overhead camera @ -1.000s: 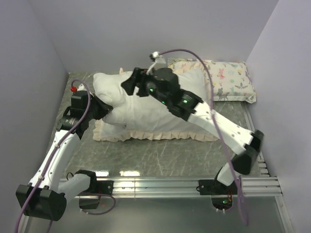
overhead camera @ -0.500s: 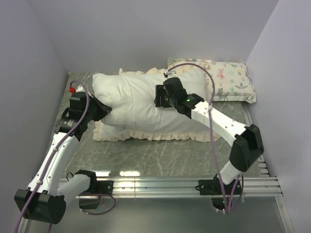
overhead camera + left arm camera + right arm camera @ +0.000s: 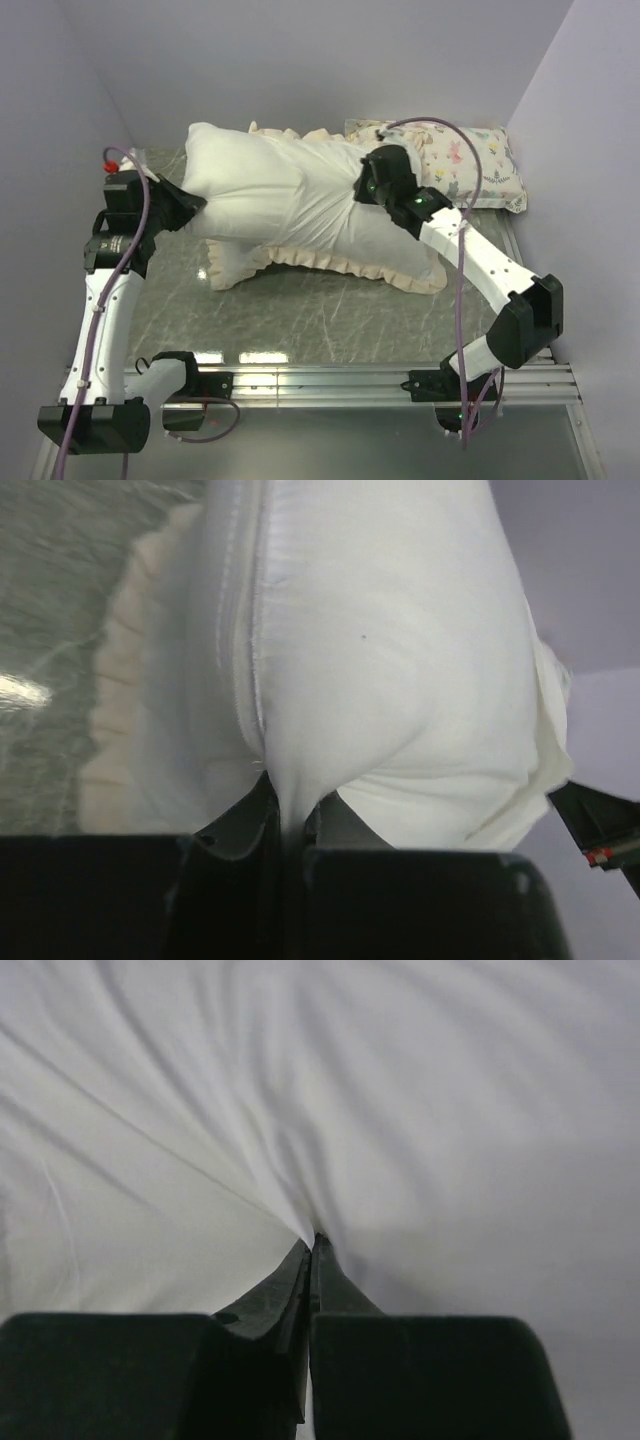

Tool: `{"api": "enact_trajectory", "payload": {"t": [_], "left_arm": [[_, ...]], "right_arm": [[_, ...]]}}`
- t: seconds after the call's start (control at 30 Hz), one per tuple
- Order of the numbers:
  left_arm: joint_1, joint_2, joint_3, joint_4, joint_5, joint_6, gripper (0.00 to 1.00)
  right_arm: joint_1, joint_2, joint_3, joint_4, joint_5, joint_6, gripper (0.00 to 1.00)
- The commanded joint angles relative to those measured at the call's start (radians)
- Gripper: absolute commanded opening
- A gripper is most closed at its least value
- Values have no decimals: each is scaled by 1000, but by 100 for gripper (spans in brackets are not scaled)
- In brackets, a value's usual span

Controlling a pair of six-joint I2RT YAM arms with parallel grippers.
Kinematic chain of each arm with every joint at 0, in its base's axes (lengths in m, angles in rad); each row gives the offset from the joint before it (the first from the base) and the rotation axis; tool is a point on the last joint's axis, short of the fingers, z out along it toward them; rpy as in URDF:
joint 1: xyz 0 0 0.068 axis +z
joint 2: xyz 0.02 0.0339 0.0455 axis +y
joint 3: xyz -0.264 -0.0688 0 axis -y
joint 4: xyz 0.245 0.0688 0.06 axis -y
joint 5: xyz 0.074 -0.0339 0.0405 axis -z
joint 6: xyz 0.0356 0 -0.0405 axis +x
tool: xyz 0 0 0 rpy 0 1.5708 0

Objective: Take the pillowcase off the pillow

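The white pillow (image 3: 240, 175) lies across the back of the table, its plump left end bare. The pillowcase (image 3: 330, 235) shows its white inside and cream frill (image 3: 300, 262) and wraps the pillow's middle and right part. My left gripper (image 3: 195, 205) is shut on a pinch of the pillow's left end. In the left wrist view that white fabric (image 3: 400, 680) runs down between the jaws of the left gripper (image 3: 290, 805). My right gripper (image 3: 360, 185) is shut on a fold of pillowcase fabric (image 3: 200, 1110), and creases fan out from the right gripper (image 3: 313, 1245).
A smaller animal-and-plant print pillow (image 3: 480, 160) lies at the back right, just behind the right arm. Lilac walls close in the left, back and right sides. The grey marbled table (image 3: 320, 320) shows between the frill and the arm bases.
The right gripper moved right along the top of the bundle and shut on the fabric. The left gripper pulled its end left and up. The pillow's left end now stands out further.
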Motion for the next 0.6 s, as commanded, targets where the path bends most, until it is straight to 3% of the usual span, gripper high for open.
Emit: {"api": "enact_trajectory", "payload": {"t": [0.0, 0.27, 0.43, 0.57], "left_arm": [[124, -30, 78, 54, -162, 24, 0], [271, -42, -62, 106, -75, -63, 0], [282, -58, -177, 151, 11, -67, 0], [282, -85, -234, 166, 54, -47, 0]], "right_arm": [[-183, -37, -70, -97, 164, -11, 0], [-403, -106, -157, -51, 26, 19, 0], [-348, -149, -191, -4, -125, -1, 0], [-215, -165, -210, 10, -68, -44, 0]]}}
